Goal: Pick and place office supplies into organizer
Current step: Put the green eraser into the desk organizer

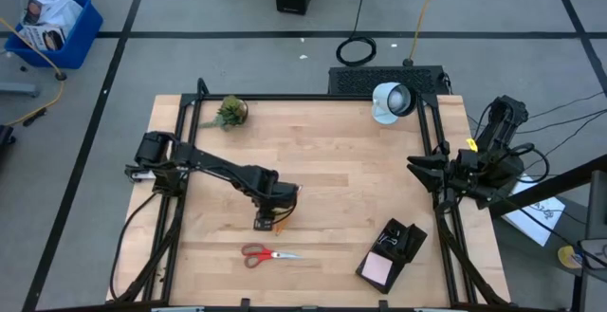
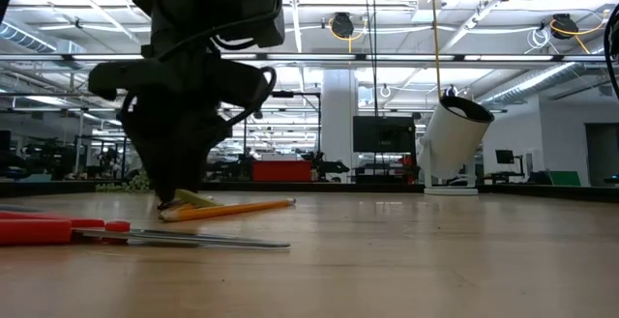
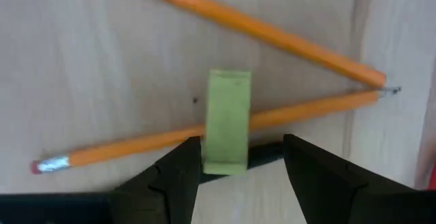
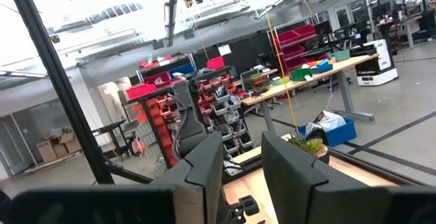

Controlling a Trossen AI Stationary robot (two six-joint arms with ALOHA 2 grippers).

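My left gripper (image 3: 242,157) (image 1: 266,221) is open and low over the table's middle, fingers pointing down. Between its fingers lie the near end of a light green block (image 3: 227,118) and a black piece (image 3: 266,154) beneath it. The block lies across one of two orange pencils (image 3: 150,141) (image 3: 259,30), whose tips meet at one end (image 3: 378,88). Red-handled scissors (image 1: 266,253) lie flat nearer the table's near edge. The black organizer (image 1: 410,236) sits near right and holds a pink sticky-note pad (image 1: 377,270). My right gripper (image 4: 242,166) waits open at the right edge. My left gripper stands with one finger (image 3: 184,166) right beside the green block's long edge (image 3: 206,152) and the other finger (image 3: 306,166) well clear of it. I cannot tell whether the nearer finger touches the block.
A small potted plant (image 1: 229,113) stands at the far left of the table. A round white lamp (image 1: 391,101) (image 2: 453,139) stands at the far right. A black box with cables (image 1: 389,77) sits beyond the far edge. Bare wood lies between the pencils and the organizer.
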